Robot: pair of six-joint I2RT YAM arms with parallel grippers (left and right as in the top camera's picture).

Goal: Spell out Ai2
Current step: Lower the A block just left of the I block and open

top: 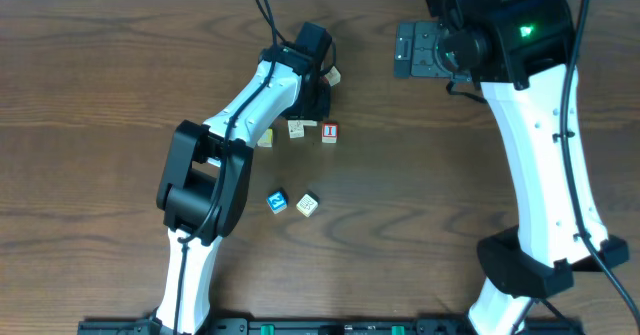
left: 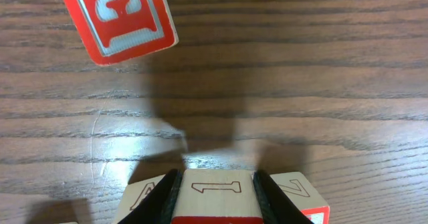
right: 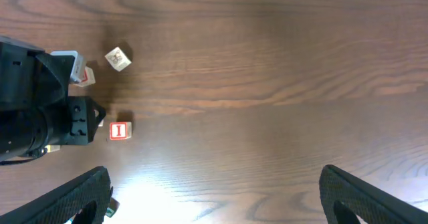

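My left gripper is shut on a wooden cube that shows an outlined "1" and a red lower edge. Two more cubes flank it, one with an outlined "A", one with a "7"; I cannot tell which cube bears the red "A". The red "I" cube lies just right of the left gripper. Nearer the front edge sits the blue "2" cube. High at the back, my right gripper stands open and empty over bare wood.
A red-bordered cube with a symbol I cannot read lies ahead of the left fingers. Cream cubes sit at the back, beside the "I" and beside the "2". A yellowish cube rests against the left arm.
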